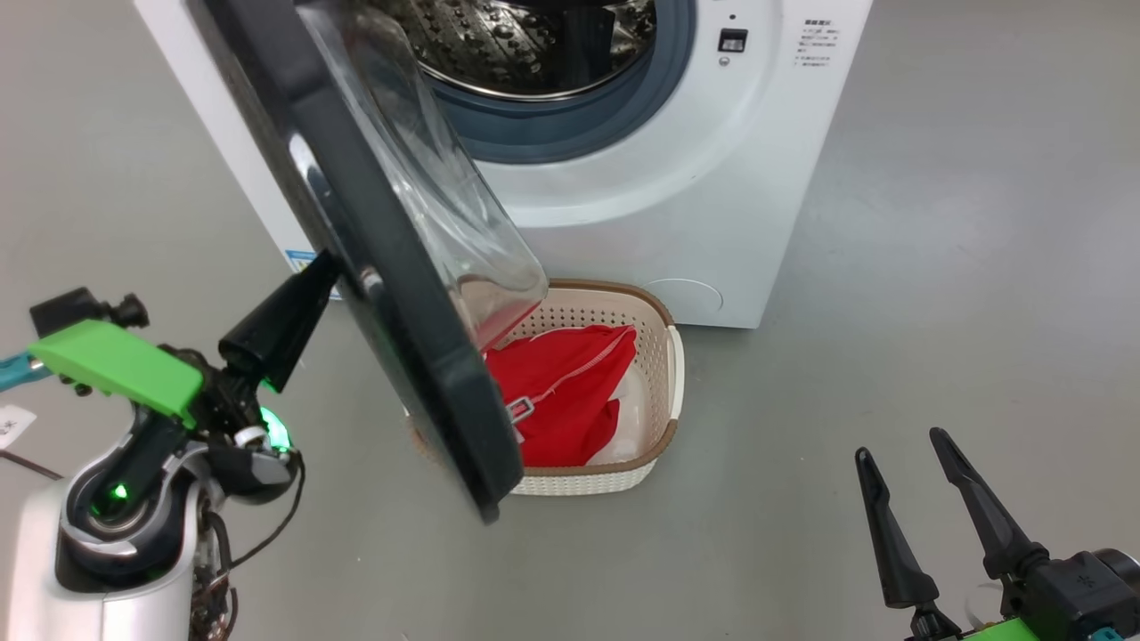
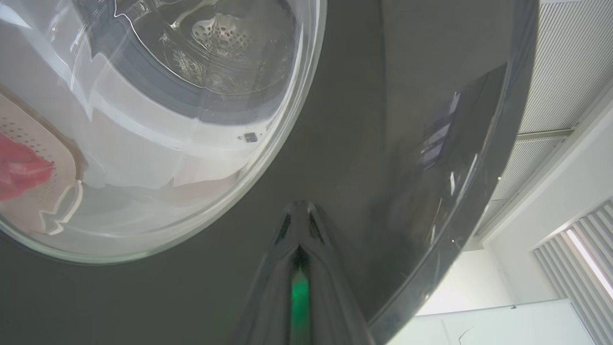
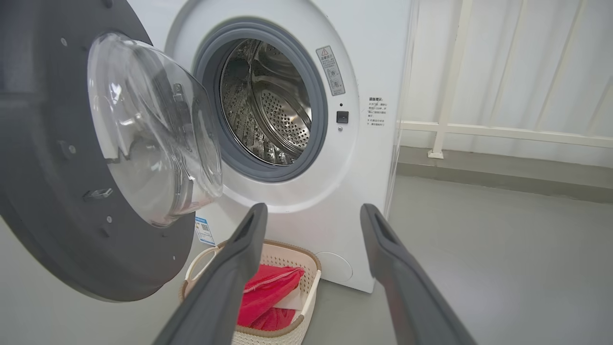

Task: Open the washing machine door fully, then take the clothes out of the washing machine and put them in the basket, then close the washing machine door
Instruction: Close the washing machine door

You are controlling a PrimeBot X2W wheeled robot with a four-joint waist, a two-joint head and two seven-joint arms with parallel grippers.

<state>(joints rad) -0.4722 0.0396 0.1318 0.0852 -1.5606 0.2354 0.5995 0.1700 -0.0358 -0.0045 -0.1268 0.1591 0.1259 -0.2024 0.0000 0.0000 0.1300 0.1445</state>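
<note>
left claw closed | tips against washing machine door rim

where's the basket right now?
Head view, centre: the basket sits on the floor just in front of the washing machine, partly hidden by the open washing machine door, the clothes inside.

You're seeing the washing machine door gleaming glossy black around clear glass, the steel drum shining upper centre, cloth clothes lying in the matt plastic basket.
</note>
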